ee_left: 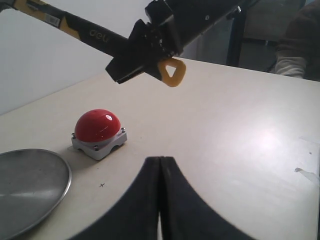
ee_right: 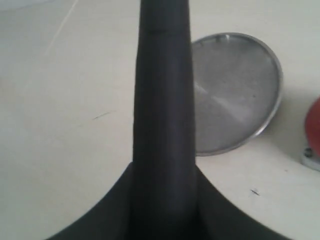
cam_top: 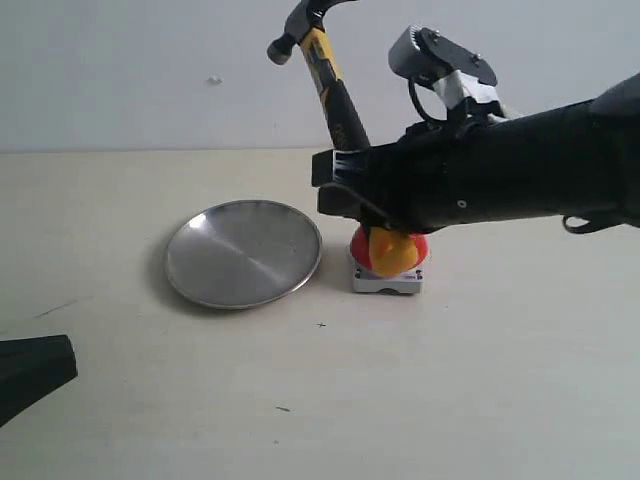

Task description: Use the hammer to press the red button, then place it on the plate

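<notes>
My right gripper point(cam_top: 345, 185) is shut on the hammer point(cam_top: 335, 95), gripping its black handle point(ee_right: 162, 100) near the lower end. The dark head point(cam_top: 300, 20) points up and to the left. In the exterior view the handle's yellow end point(cam_top: 385, 250) overlaps the red button point(cam_top: 418, 247). The left wrist view shows that end point(ee_left: 172, 72) in the air, well above the button point(ee_left: 98, 125) and to one side of it. The silver plate point(cam_top: 243, 252) lies just left of the button, with nothing on it. My left gripper point(ee_left: 161, 159) is shut with nothing in it, well above the table at the near left point(cam_top: 55, 365).
The beige tabletop point(cam_top: 480, 380) carries only the plate and the button. A pale wall point(cam_top: 120, 70) stands behind the table. The right arm point(cam_top: 520, 170) reaches in from the right, above the button.
</notes>
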Motion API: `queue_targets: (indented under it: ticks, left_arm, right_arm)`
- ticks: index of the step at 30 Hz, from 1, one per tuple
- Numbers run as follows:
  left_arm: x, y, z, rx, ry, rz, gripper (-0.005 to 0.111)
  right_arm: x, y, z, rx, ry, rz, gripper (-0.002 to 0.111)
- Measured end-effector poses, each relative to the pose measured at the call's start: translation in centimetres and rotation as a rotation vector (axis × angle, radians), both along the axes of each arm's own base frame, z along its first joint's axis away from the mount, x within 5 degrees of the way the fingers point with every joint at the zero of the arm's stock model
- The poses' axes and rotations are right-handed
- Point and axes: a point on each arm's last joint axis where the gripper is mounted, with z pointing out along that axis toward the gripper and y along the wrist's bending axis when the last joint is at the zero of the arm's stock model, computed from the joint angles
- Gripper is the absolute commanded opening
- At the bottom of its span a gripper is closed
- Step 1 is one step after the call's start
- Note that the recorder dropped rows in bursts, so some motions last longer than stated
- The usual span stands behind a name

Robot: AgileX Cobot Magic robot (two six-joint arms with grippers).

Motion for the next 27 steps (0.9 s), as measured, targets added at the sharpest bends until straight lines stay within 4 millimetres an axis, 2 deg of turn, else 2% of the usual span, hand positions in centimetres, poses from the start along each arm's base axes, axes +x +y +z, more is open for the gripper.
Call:
queue_targets:
  ticks: [5, 11, 15, 19, 27]
  left_arm:
    - [0.0, 0.0, 0.0, 0.000, 0.000, 0.000, 0.000]
    - [0.0, 0.0, 0.0, 0.000, 0.000, 0.000, 0.000]
    - [0.0, 0.0, 0.0, 0.000, 0.000, 0.000, 0.000]
    - [0.0, 0.0, 0.0, 0.000, 0.000, 0.000, 0.000]
    - [0.0, 0.0, 0.0, 0.000, 0.000, 0.000, 0.000]
  right_arm:
    - [1.4, 1.0, -1.6, 0.037, -0.008, 0.033, 0.000]
    - [3.0, 2.0, -4.8, 0.038, 0.079, 0.054, 0.000]
    - [4.0, 2.9, -6.2, 0.053, 0.115, 0.080, 0.000]
    - [4.4, 3.9, -6.5, -0.017, 0.095, 0.040, 0.000]
    - [4.0, 5.5, -6.2, -0.305, -0.035, -0.212, 0.000]
